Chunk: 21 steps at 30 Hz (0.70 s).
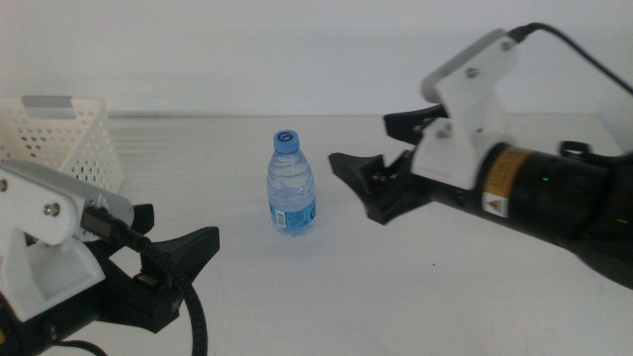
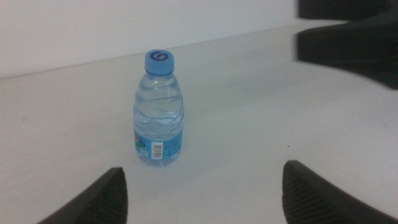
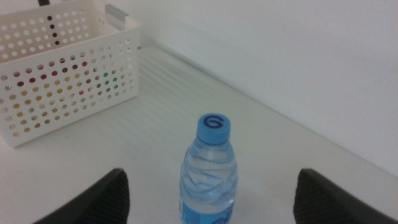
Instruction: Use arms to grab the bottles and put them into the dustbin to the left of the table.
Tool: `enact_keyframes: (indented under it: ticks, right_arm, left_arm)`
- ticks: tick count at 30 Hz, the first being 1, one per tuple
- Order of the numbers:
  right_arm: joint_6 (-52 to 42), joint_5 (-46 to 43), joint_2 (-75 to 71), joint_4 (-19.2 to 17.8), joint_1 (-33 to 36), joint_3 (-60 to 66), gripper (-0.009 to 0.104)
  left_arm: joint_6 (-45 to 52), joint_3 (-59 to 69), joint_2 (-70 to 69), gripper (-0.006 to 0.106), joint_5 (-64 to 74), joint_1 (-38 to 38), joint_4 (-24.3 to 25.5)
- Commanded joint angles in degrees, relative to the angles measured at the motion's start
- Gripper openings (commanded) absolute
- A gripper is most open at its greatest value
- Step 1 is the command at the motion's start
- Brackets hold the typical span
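Bottles on the worktop [image 1: 396, 287] come down to one in plain sight: a small clear water bottle [image 1: 291, 185] with a blue cap and a blue label, standing upright near the middle of the white surface, touched by neither arm.

The right end effector [image 1: 361, 170] reaches in from the right, well above the worktop, with its dark pointed jaws aimed at the bottle and stopping just beside it. Its jaws are spread wide; in the right wrist view the bottle [image 3: 209, 171] stands between the two tips, with open surface on either side of it. Nothing lies between this end effector and the bottle.

The left end effector [image 1: 188, 252] sits at the near left of the middle view, well apart from the bottle, also pointing toward it. Its jaws are likewise spread, and the left wrist view shows the bottle [image 2: 158, 111] ahead of them, nearer one tip than the other, with bare worktop between. The dark shapes in the corner of that view are the right end effector [image 2: 348, 46], blurred.

The dustbin [image 1: 64, 138], a white basket with rows of round holes in its sides, stands at the far left of the worktop, behind the left arm's white housing, which covers part of its lower side in the middle view. Through the holes in the right wrist view [image 3: 65, 74] there are specks of red, yellow and green, so something coloured seems to lie inside, though what it is cannot be made out.
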Motion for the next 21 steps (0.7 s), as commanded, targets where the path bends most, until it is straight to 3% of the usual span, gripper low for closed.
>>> enact_keyframes:
  ticks: [1,5,7,9,16,18,21]
  right_arm:
    - [0.4,-1.4,-5.2,-0.6,0.2,0.4,0.074]
    - [0.7,-1.0,-11.2,-0.7,0.2,6.0,0.072]
    - [-0.3,-0.9,-13.8,1.2,0.2,9.2,0.072]
    - [-3.3,-0.7,-16.3,4.4,0.2,12.5,0.072]
    - [-22.8,-0.6,-22.6,23.5,0.2,19.7,0.072]
    - [-26.1,-0.4,-23.1,26.5,0.2,20.1,0.072]
    - [-27.3,-0.6,-23.1,27.6,0.2,20.1,0.072]
  left_arm:
    - [-0.7,-1.6,-0.2,0.077,-4.7,-0.5,-0.2]
    - [-0.7,-1.6,-0.2,0.077,-4.7,-0.5,-0.2]
    - [-0.7,-1.6,-0.2,0.077,-4.7,-0.5,-0.2]
    - [-0.7,-1.6,-0.2,0.077,-4.7,-0.5,-0.2]
    - [-0.7,-1.6,-0.2,0.077,-4.7,-0.5,-0.2]
    - [-0.7,-1.6,-0.2,0.077,-4.7,-0.5,-0.2]
    - [-0.7,-1.6,-0.2,0.077,-4.7,-0.5,-0.2]
